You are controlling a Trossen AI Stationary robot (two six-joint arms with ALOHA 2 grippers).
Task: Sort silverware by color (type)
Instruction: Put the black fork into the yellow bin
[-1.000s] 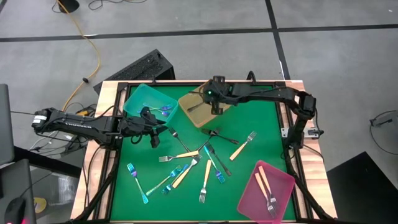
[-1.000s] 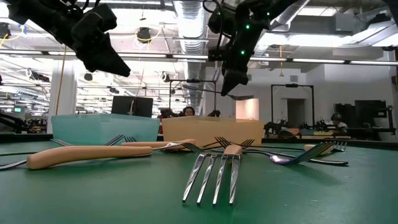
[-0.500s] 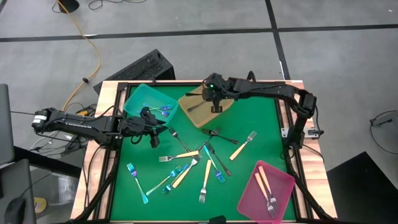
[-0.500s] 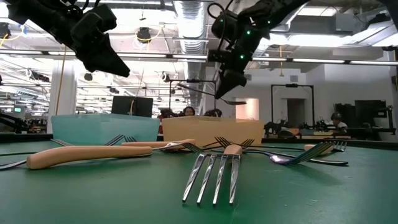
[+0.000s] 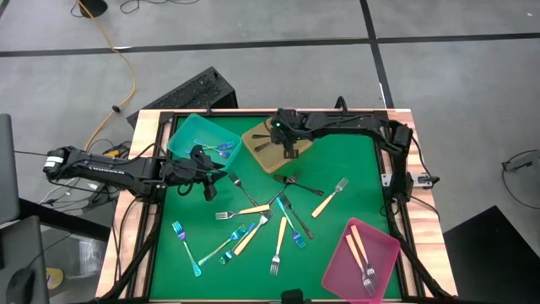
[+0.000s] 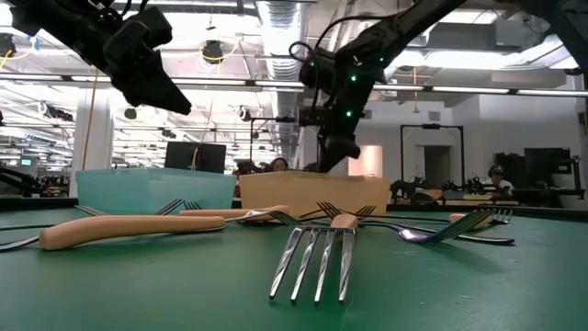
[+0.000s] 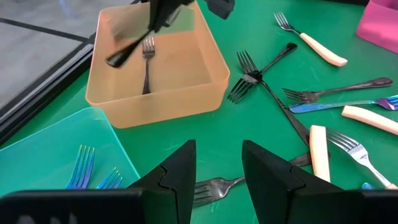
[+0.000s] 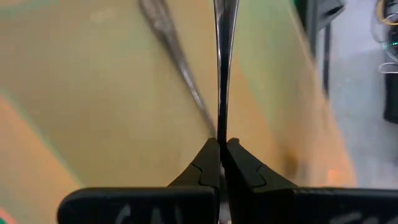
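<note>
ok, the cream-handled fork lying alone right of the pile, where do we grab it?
Take the cream-handled fork by the middle of its handle, from straight above, closing across its width. It lies flat and diagonal on the green mat, clear of other forks, and the handle is its thickest part. The nearer right gripper is shut on a dark grey utensil.

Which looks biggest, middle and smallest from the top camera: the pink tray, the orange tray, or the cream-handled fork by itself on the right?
1. The pink plastic tray looks biggest.
2. The amber plastic tray looks smaller than the pink one.
3. The lone cream-handled fork looks far smaller than both.
</note>
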